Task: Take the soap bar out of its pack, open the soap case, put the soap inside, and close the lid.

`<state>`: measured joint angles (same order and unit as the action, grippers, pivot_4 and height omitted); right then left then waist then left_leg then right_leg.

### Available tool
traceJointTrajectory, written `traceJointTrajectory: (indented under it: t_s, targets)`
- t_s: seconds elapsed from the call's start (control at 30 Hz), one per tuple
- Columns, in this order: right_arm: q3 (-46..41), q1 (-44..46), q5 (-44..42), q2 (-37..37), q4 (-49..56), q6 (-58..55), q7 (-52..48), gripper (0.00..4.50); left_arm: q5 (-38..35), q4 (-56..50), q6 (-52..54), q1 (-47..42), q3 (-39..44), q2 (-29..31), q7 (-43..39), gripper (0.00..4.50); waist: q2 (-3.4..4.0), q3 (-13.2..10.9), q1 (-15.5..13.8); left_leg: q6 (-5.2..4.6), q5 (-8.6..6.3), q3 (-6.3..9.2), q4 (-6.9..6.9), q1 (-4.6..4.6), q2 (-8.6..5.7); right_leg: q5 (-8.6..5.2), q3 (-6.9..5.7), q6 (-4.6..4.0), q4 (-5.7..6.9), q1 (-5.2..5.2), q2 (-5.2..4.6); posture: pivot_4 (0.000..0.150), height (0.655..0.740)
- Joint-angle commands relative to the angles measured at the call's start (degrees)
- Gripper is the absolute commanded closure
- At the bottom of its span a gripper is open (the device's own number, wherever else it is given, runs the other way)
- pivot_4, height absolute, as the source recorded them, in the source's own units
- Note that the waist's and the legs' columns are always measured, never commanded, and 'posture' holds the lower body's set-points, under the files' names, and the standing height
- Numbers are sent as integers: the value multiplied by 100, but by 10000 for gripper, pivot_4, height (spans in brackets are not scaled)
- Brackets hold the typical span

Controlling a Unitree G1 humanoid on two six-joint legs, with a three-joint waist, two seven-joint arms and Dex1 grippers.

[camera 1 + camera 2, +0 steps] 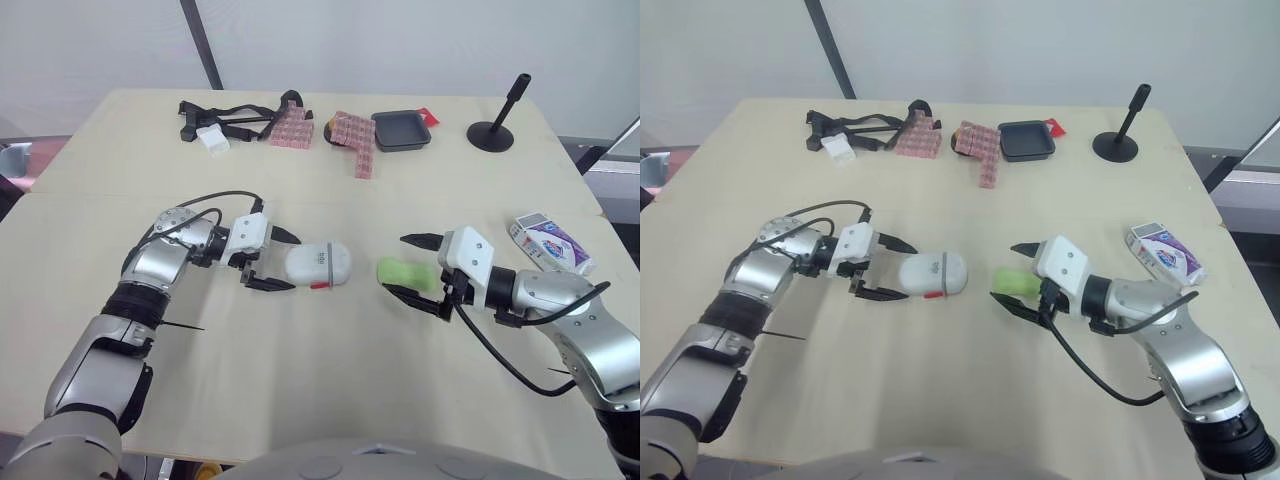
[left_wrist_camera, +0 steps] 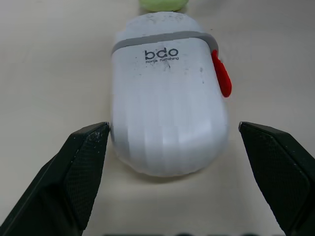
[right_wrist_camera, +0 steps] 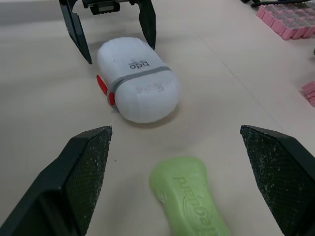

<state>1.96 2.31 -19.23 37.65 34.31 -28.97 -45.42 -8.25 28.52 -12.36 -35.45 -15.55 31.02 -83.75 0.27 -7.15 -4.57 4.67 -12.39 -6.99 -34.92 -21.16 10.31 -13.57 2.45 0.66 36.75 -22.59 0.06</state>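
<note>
A white soap case (image 1: 318,265) with a grey band and a red latch lies closed on the table's middle. My left gripper (image 1: 270,260) stands open just left of it, fingers (image 2: 83,157) flanking its near end without touching. A bare green soap bar (image 1: 403,273) lies on the table to the right of the case. Above that bar my right gripper (image 1: 415,268) is open, the bar (image 3: 192,201) not yet between its fingers. The soap pack (image 1: 549,243), white and purple, lies at the right edge.
At the back of the table are a black strap bundle (image 1: 225,120), pink checkered blocks (image 1: 352,135), a black tray (image 1: 400,130) and a black stand (image 1: 497,125). Cables trail from both wrists.
</note>
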Motion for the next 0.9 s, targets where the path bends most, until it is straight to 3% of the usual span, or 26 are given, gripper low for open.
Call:
traceJointTrajectory:
  t_s: [0.03, 0.57, 0.63, 0.7, 0.9]
  targets:
    - [-25, -30, 70, 54, 221, 31, 141, 145, 66, 90, -205, -201, -1, -52, -59, 0, 0, 0, 2, 0, 0, 0, 0, 0, 0, 0, 1, 0, 0, 0, 0, 1500, 7400]
    - [109, -106, 93, 76, 250, 14, 294, 145, 508, 570, -372, -467, -218, -446, 63, 0, 0, 0, 4, 0, 0, 2, 0, 0, 0, 0, -1, 0, 0, 3, -1, 1500, 7400]
    - [28, -81, -5, 29, 209, -90, 344, 0, 514, 623, -352, -489, -238, -446, -8, 5443, 0, 0, 1, 0, 0, 2, 0, 1, 0, 0, -1, 0, -1, 4, -1, 1500, 7400]
    - [-203, 71, -334, -185, 147, -370, 521, 0, 614, 667, -460, -516, -229, -476, 226, 9801, 0, 0, 2, 0, 0, 2, 0, 2, 0, 0, -1, 0, -1, 5, -1, 1500, 7400]
    - [-949, 801, -2041, -861, 71, -2358, 1303, 0, 216, -32, -198, -305, 72, -353, 324, 9791, 0, 0, 4, 1, 1, 2, 2, 10, -1, 0, 1, 0, 1, 11, -1, 1500, 7400]
